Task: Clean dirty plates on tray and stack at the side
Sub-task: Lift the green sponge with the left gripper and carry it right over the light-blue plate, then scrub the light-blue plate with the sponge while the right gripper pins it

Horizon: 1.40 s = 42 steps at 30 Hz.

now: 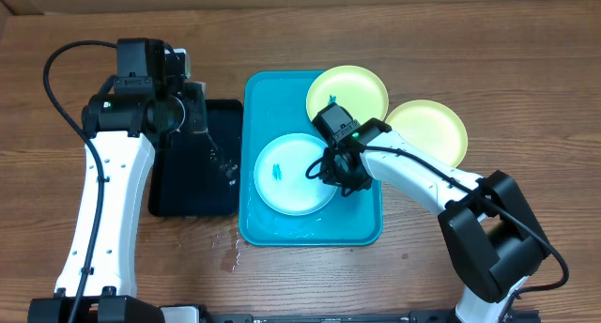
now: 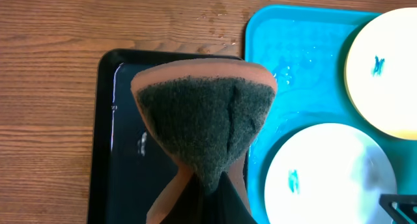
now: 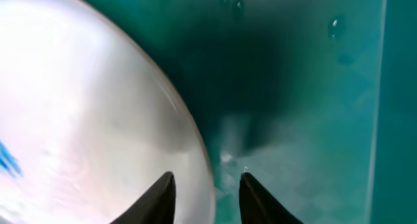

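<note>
here, r. end effector (image 3: 207, 185) straddles white plate (image 1: 286, 177) rim, jaws part-open, gripping nothing; l. end effector (image 2: 202, 201) clamps sponge (image 2: 205, 113) (scrub side out). best: pinch rim firmly b4 scrubbing.

— What do you see on the wooden table (image 1: 488, 41)?
— A black tray (image 1: 192, 182), its surface is shiny.
— Anything over it?
— A sponge (image 2: 205, 120), orange with dark green rough face. Few water drops (image 1: 230, 253) lie on the wood.
</note>
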Each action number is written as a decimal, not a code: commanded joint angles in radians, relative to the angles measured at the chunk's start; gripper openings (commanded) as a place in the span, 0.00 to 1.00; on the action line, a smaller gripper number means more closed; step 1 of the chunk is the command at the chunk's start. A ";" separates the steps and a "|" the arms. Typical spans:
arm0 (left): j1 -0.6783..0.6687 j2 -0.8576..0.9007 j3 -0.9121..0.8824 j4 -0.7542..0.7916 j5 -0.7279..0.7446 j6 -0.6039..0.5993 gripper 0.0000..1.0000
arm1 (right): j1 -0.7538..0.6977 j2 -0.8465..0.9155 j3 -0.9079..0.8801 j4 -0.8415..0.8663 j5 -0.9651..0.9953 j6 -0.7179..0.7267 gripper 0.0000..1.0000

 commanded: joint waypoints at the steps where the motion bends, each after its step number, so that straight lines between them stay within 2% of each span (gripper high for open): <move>1: -0.013 0.002 -0.006 0.001 0.021 -0.005 0.04 | -0.002 -0.009 -0.003 0.014 0.002 0.019 0.23; 2: -0.014 0.002 -0.006 0.001 0.022 -0.006 0.04 | -0.002 -0.009 -0.003 0.011 0.002 0.019 0.09; 3: -0.014 0.002 -0.006 0.001 0.021 -0.005 0.04 | -0.002 -0.009 -0.003 0.005 -0.001 0.019 0.04; 9: -0.014 0.002 -0.006 0.040 -0.027 -0.002 0.04 | 0.000 -0.009 -0.003 -0.030 -0.003 0.019 0.04; 16: -0.038 0.002 -0.006 0.083 -0.001 -0.024 0.04 | 0.000 -0.009 -0.003 -0.023 -0.006 0.019 0.04; 21: -0.122 0.002 -0.006 0.070 0.094 -0.054 0.04 | 0.000 -0.009 -0.003 -0.021 -0.006 0.019 0.04; 28: -0.259 0.002 -0.030 0.058 0.050 -0.124 0.04 | 0.000 -0.009 -0.003 -0.017 -0.006 0.019 0.04; 33: -0.307 0.002 -0.080 0.074 0.014 -0.178 0.04 | 0.000 -0.009 -0.003 -0.016 -0.006 0.019 0.04; 34: -0.311 0.002 -0.090 0.075 0.013 -0.185 0.04 | 0.000 -0.009 -0.003 -0.015 -0.006 0.019 0.07; 36: -0.314 0.002 -0.109 0.075 0.014 -0.188 0.04 | 0.000 -0.009 -0.003 -0.012 -0.006 0.019 0.24; 37: -0.314 0.002 -0.117 0.076 0.013 -0.192 0.04 | 0.000 -0.009 -0.003 -0.010 -0.006 0.019 0.28; 40: -0.314 0.002 -0.144 0.080 0.014 -0.195 0.05 | 0.000 -0.009 -0.003 -0.002 -0.006 0.019 0.29; 42: -0.314 0.002 -0.156 0.080 0.014 -0.195 0.04 | 0.000 -0.009 -0.003 0.007 -0.005 0.019 0.24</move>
